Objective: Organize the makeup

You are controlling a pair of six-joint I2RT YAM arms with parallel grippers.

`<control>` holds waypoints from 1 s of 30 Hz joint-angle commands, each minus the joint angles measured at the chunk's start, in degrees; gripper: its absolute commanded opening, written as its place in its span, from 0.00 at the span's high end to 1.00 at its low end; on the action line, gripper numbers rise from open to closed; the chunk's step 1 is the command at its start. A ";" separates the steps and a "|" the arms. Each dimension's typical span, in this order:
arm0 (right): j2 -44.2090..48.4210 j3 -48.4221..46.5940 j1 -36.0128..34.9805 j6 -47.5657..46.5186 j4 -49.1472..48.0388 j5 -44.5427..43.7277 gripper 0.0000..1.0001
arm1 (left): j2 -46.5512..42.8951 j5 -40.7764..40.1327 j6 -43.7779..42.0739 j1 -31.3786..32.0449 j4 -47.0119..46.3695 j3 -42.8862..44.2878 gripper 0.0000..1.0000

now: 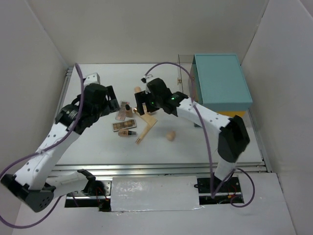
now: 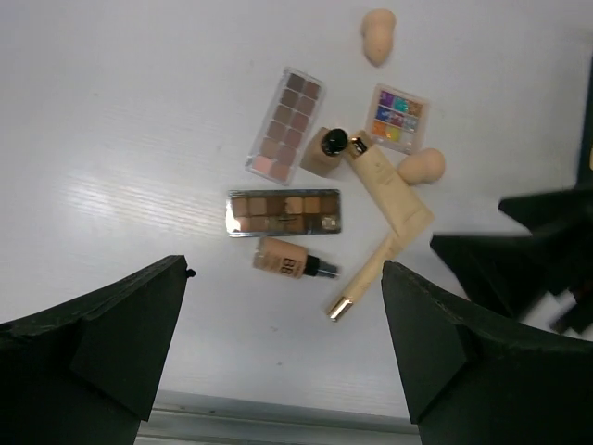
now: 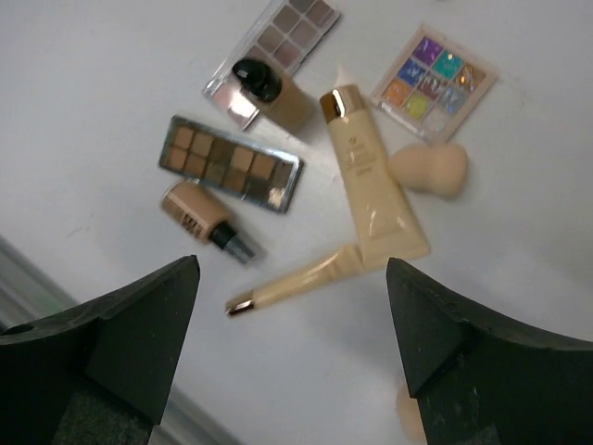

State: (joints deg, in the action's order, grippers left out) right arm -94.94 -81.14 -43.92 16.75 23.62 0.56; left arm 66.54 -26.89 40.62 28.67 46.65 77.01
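Left jaws and right jaws both hang spread wide, gripping nothing, over the bench [image 1: 195,152]. Makeup [image 1: 128,126] lies clustered mid-bench: brown palette [image 2: 283,212] beside a lying bottle [image 2: 287,259], tube [image 2: 389,190] touching a slim stick [image 2: 366,278], sponge [image 2: 422,167] near a bright palette [image 2: 400,118].

Left arm [image 1: 54,142]: stretched forward, wrist angled down.
Left gripper [image 1: 111,98]: jaws wide apart, empty.
Right arm [image 1: 210,117]: elbow bent, reaching leftward.
Right gripper [image 1: 142,105]: jaws wide apart, empty.

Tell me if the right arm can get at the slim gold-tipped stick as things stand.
Probably yes. The right gripper hangs open above the stick, which lies bare on the table, only its far end meeting the wide tube.
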 commanded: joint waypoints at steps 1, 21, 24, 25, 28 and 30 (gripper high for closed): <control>-9.55 -8.23 -0.38 -6.81 2.49 -5.13 0.11 | -6.85 -8.07 -4.22 0.08 8.09 -1.85 0.01; -34.70 -27.05 0.06 -12.89 7.06 -3.98 0.30 | -20.67 -6.68 -7.31 -0.10 0.55 -18.21 0.01; -36.19 -27.58 0.41 -13.06 8.11 -5.21 0.30 | -20.67 -5.80 -8.01 -0.10 0.02 -18.39 0.01; -36.63 -28.01 0.76 -12.97 8.46 -5.39 0.29 | -20.66 -5.71 -8.01 -0.10 0.02 -18.39 0.00; -38.13 -28.81 1.29 -13.06 10.04 -5.04 0.31 | -20.75 -5.54 -8.10 -0.10 -0.16 -18.39 0.01; -37.96 -27.67 1.38 -13.15 9.44 -4.87 0.40 | -20.84 -5.27 -8.36 -0.10 -0.34 -18.48 0.01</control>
State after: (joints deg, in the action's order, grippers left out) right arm -132.55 -107.39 -43.35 4.43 31.35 -3.49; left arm 46.04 -32.67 34.13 28.60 48.36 58.35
